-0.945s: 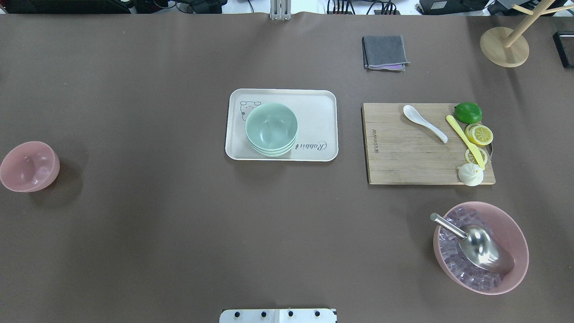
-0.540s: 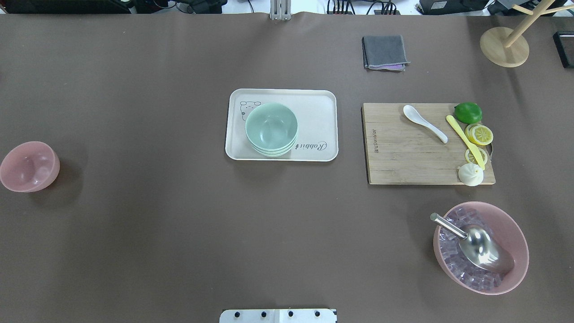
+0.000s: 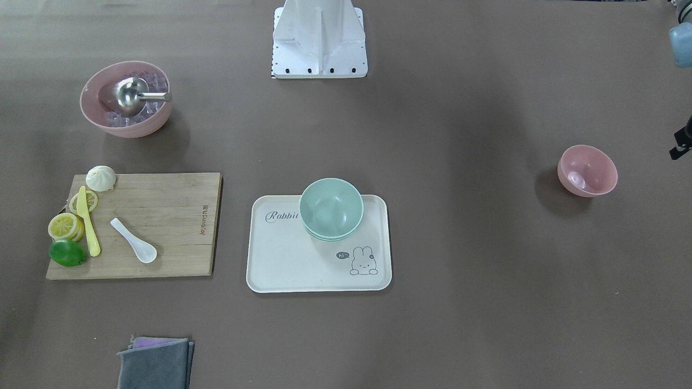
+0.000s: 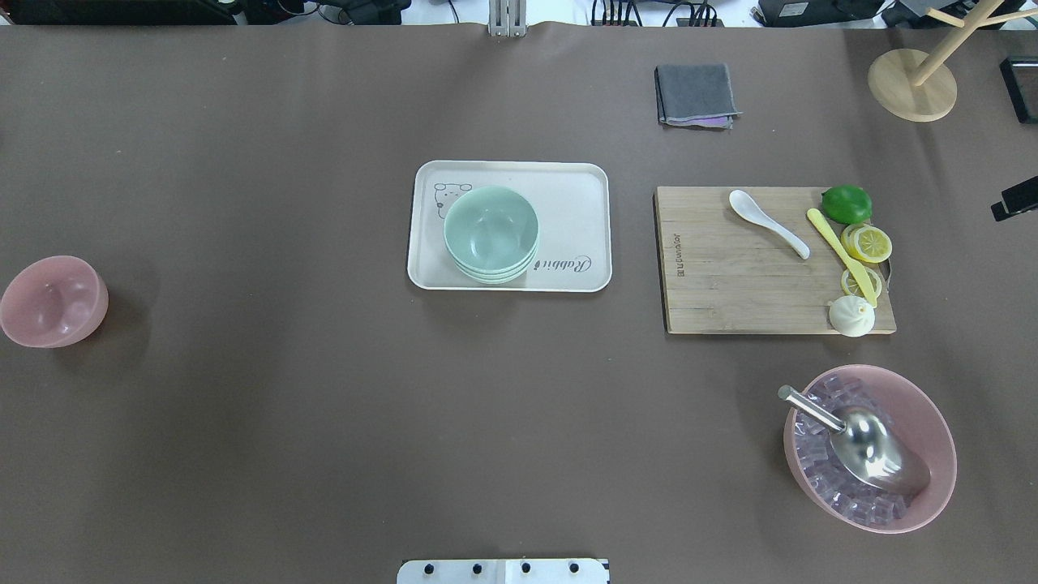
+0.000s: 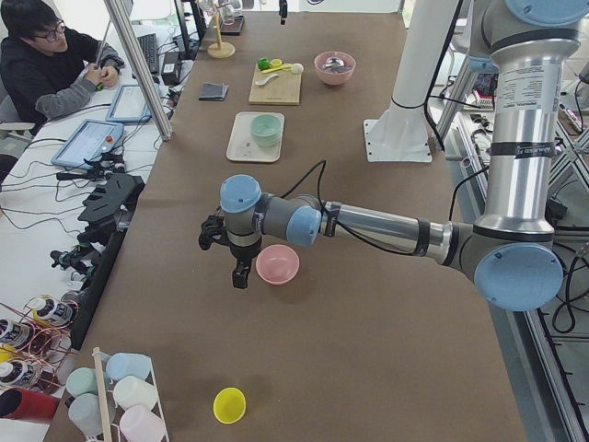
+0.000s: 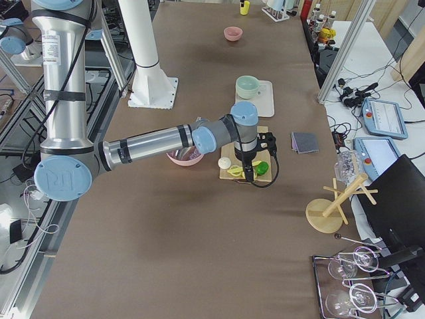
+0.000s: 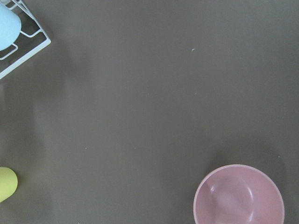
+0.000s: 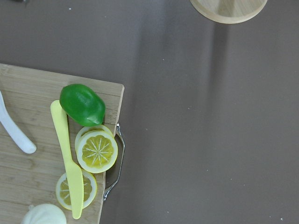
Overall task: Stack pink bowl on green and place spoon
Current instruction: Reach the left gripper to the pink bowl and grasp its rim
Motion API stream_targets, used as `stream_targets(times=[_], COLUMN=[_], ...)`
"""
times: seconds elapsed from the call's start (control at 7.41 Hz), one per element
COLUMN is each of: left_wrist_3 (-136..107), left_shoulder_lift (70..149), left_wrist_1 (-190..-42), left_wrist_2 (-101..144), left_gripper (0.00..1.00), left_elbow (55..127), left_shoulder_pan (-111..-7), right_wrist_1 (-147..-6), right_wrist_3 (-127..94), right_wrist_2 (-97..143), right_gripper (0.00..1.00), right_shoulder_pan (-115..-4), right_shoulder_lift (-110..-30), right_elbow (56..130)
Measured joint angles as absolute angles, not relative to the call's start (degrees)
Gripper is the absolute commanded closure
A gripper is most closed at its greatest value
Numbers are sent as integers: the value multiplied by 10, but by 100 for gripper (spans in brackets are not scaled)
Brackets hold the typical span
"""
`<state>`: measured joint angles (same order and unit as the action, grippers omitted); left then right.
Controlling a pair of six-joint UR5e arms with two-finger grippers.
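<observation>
The small pink bowl point(image 4: 53, 301) stands alone on the table at the far left, also in the left wrist view point(image 7: 239, 196). The stacked green bowls point(image 4: 491, 231) sit on a cream tray point(image 4: 580, 195) at the centre. The white spoon point(image 4: 766, 221) lies on the wooden cutting board point(image 4: 730, 300). My left gripper point(image 5: 237, 272) hangs just beside the pink bowl, on its outer side. My right gripper point(image 6: 250, 174) hovers over bare table to the right of the board; only a black bit shows overhead point(image 4: 1014, 200). I cannot tell whether either is open or shut.
On the board lie a yellow knife point(image 4: 839, 255), lemon slices, a lime point(image 4: 846, 203) and a white bun point(image 4: 851, 315). A larger pink bowl point(image 4: 932, 438) with clear cubes and a metal scoop stands front right. A grey cloth point(image 4: 696, 95) and wooden stand point(image 4: 911, 84) are at the back.
A black part of my right gripper has come into the overhead view at the right edge. The bowls, spoon and other objects have not moved.
</observation>
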<state>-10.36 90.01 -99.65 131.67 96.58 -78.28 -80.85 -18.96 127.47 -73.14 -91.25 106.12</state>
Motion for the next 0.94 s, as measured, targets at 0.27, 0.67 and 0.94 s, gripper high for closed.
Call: stream_targets(times=[0.27,0.67,0.94], left_wrist_3=[-145,-176,-178], left_shoulder_lift=[901,900,895], left_wrist_1=[-1127,-1224,-1250], left_wrist_2=[1318,1322,1325], left_gripper=[3,23,79], left_elbow=[882,833,831], left_shoulder_pan=[-744,-694,-672], right_wrist_1=[-809,-809,-809], right_wrist_3=[-197,-198,-198], right_wrist_2=[1271,1271,1271], right_gripper=[0,0,0], right_shoulder_pan=[-718,-716,-715], right_shoulder_lift=[-913,-913,-913], right_elbow=[1060,1060,1060])
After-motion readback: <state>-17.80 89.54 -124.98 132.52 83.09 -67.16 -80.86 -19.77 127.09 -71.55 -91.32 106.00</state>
